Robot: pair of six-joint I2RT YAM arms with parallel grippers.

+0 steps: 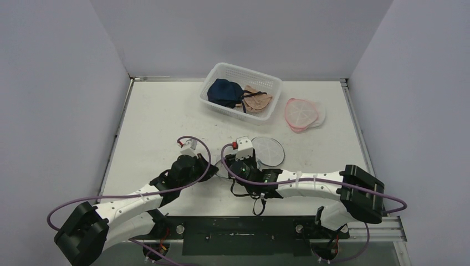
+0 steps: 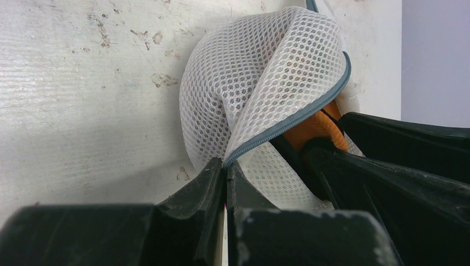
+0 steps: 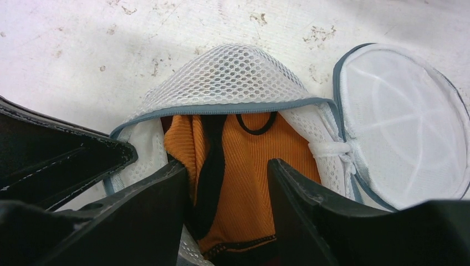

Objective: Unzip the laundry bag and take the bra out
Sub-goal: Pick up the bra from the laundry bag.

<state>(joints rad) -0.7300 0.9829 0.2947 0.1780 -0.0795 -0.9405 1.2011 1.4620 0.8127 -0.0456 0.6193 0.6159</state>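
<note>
Laundry bag: the white mesh laundry bag [image 3: 233, 77] lies on the table [image 1: 155, 116], near the middle, between the two arms. Its mouth is open.
Zip edge: the grey zip edge [image 3: 233, 108] curves over the opening like an arch.
Round flap: a round white mesh flap [image 3: 399, 122] with a grey rim lies flat on the table just beside the bag, joined to it.
Bra: the orange bra [image 3: 249, 166] with black trim is inside the open bag, partly showing in the mouth.
Left gripper: the left gripper [image 2: 226, 172] has its fingers pressed together and pinches the mesh at the zip edge.
Right gripper: the right gripper [image 3: 227, 188] is in the mouth of the bag, with its fingers about half spread, one on each side of the bra. I cannot tell if they already press the fabric.
Basket: a white basket [image 1: 233, 69] stands at the far side of the table, with a navy garment [image 1: 224, 91] and a beige garment [image 1: 258, 101] inside.
Pink bag: a pink-rimmed mesh bag [image 1: 302, 113] lies just right of the basket.
</note>
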